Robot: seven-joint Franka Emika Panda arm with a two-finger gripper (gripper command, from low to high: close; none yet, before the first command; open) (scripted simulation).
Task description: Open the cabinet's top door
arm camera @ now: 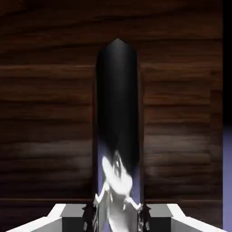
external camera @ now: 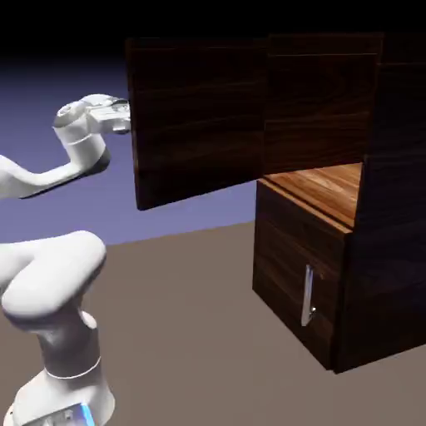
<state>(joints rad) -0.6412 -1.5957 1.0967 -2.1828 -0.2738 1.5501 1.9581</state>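
The gripper (arm camera: 117,221) is closed on the handle (arm camera: 117,113), one finger to each side so it can draw the door (external camera: 198,121) by its bar, and the door stands swung wide from the cabinet (external camera: 304,270), baring the shelf (external camera: 324,190).

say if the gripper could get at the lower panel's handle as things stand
Probably not: the gripper looks shut on the handle of the open top door and would have to let go first. Nothing visible blocks the lower handle, though.
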